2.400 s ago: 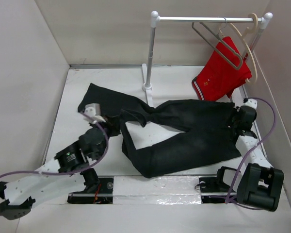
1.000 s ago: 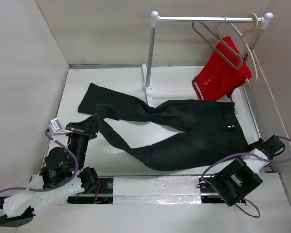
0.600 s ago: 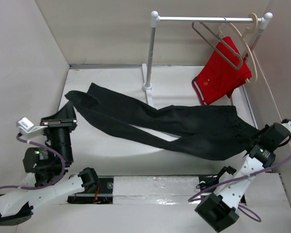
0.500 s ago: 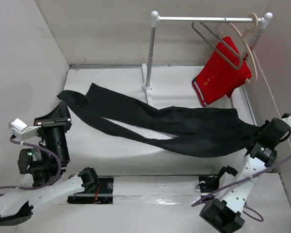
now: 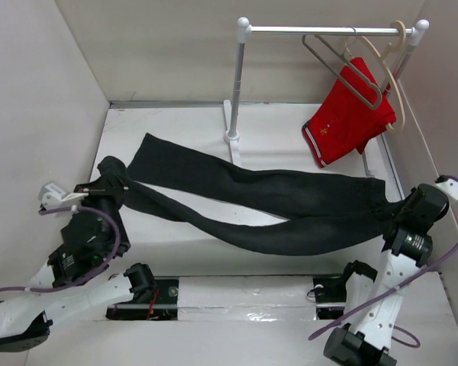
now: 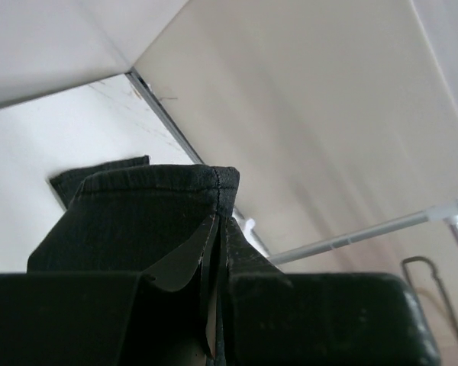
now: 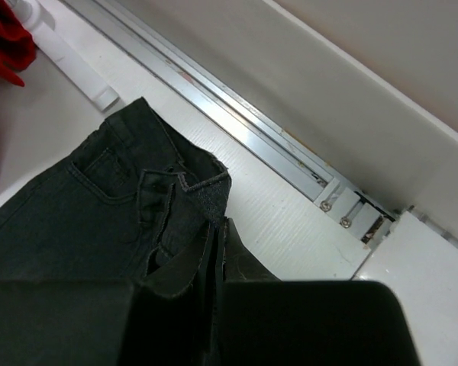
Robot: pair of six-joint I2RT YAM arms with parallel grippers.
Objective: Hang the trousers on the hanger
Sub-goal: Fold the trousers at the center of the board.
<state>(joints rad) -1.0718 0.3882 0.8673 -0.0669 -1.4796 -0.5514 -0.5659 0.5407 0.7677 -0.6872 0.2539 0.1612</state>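
Well above the table (image 5: 175, 122), stretching the trousers (image 5: 290, 210) out, clamping a leg hem in the left gripper (image 5: 111, 185) and the waistband in the right gripper (image 5: 409, 204), probably straightening them for the hanger (image 5: 340, 76) on the rail (image 5: 328, 30).

Soft, even light falls from overhead, and the white table (image 5: 175, 244) nearly washes out. The trousers (image 5: 290, 206) throw only a faint grey shadow and read as flat black, folds barely showing. The silvery strip (image 5: 244, 293) by my bases glints dully. On my left wrist, my left fingers (image 6: 175, 263) loom dark and blurred. The right wrist view is crisper, stitching clear, with a shine on the metal track (image 7: 237, 122).
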